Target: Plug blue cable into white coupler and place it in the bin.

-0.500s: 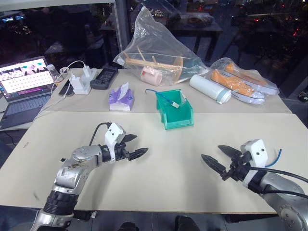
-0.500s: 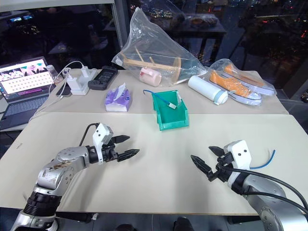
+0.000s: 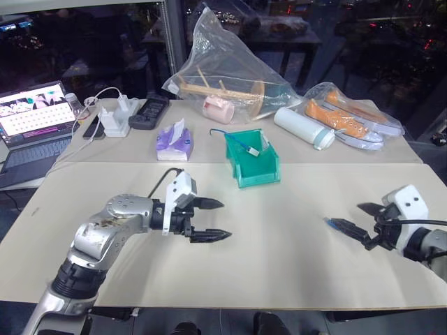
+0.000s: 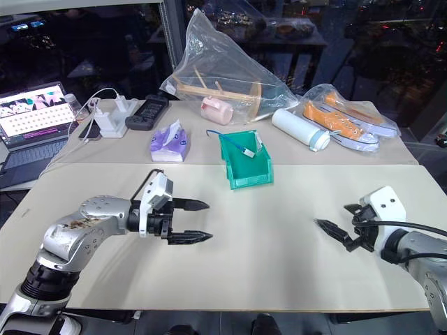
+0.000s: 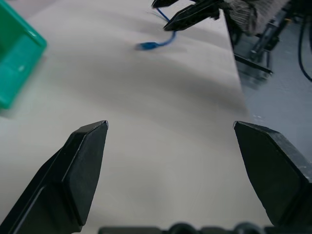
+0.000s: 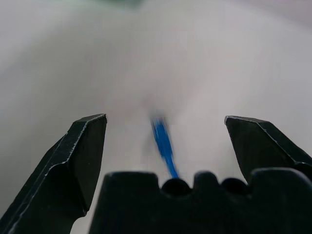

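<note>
A: Dark windows behind, pale desk (image 3: 279,272) in front. Where's the blue cable?

B: One blue cable (image 5: 155,44) lies on the desk just under the right gripper (image 3: 353,222), its plug end poking out past the fingertips. Another blue cord with a white coupler (image 3: 254,151) on it seems to sit in the green bin (image 3: 255,174) mid-desk.

A: And the grippers?

B: Left gripper (image 3: 213,220) hovers over bare desk, jaws spread wide, holding nothing. Right one is equally wide and empty, straddling the cable without touching it.

A: How will it handle?

B: I'd guess light, limp and slippery; it'll flop. Best pinched close behind the clear plug, so the end stays aimed at the socket.

A: Anything in the way?

B: Not really. Purple tissue pack (image 3: 174,144), plastic bags with a wooden frame (image 3: 223,91) and orange shoes (image 3: 346,118), a white bottle (image 3: 304,128), chargers (image 3: 117,118) and a laptop (image 3: 35,122) all sit well back.
</note>
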Tool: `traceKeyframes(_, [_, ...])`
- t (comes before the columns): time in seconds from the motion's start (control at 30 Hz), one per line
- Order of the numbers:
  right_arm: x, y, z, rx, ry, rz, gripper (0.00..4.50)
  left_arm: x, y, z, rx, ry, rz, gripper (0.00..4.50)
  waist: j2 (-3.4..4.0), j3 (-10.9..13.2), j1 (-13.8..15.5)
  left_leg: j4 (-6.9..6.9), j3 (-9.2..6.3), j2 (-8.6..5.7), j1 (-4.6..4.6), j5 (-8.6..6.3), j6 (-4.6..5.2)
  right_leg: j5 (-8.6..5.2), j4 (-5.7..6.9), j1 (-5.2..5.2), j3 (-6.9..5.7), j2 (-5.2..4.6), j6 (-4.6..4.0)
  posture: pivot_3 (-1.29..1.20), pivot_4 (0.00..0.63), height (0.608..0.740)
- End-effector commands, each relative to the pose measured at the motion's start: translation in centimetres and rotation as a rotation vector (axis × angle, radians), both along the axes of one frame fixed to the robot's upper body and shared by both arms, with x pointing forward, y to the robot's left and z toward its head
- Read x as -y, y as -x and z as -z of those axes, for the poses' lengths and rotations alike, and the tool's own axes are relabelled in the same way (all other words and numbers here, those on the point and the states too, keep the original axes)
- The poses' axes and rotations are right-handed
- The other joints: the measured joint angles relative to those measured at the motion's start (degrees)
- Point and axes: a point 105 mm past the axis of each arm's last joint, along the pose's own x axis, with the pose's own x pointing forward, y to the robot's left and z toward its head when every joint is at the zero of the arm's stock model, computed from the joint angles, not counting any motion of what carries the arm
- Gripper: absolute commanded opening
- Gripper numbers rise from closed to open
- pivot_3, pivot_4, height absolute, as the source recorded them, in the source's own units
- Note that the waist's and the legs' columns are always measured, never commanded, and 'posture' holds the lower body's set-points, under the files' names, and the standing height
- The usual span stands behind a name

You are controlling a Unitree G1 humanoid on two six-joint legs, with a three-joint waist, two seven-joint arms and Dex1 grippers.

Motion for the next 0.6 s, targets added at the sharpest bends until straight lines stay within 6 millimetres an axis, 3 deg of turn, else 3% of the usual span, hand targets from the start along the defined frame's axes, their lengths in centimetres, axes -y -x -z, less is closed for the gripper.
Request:
traceKeyframes(0.03, [-0.3,-0.5,0.3,-0.005,0.015,-0.064,4.50,0.1,0.4,-1.0,0.049,-0.003,0.023,4.44,0.00,0.01,0.03,0.01,0.02,0.00,0.01,0.00,0.00,0.00,0.01,0.01,0.01,0.00,0.00,0.00,0.150,0.740])
traceKeyframes(0.3, [0.5,-2.7,2.0,-0.026,0.012,-0.060,4.50,0.0,0.6,-0.7,0.051,-0.025,0.019,4.44,0.02,0.02,0.08,0.04,0.01,0.00,0.02,0.03,-0.05,0.00,0.05,0.00,0.01,0.00,0.00,0.00,0.150,0.740])
traceKeyframes(0.43, [0.5,-2.3,3.1,-0.091,0.021,-0.089,3.58,-0.3,0.5,-0.5,0.055,-0.045,0.024,4.50,0.02,0.02,0.22,0.03,0.01,0.00,0.00,0.03,-0.05,0.01,0.03,-0.01,0.00,0.00,0.00,0.00,0.150,0.740])
traceKeyframes(0.6, [-0.9,-2.1,3.2,-0.085,0.067,-0.187,1.70,-1.1,-0.3,-0.6,0.077,-0.056,-0.001,4.50,0.02,0.01,0.25,0.03,0.01,0.00,0.01,0.03,-0.05,0.00,0.03,0.01,0.00,0.00,0.00,0.00,0.150,0.740])
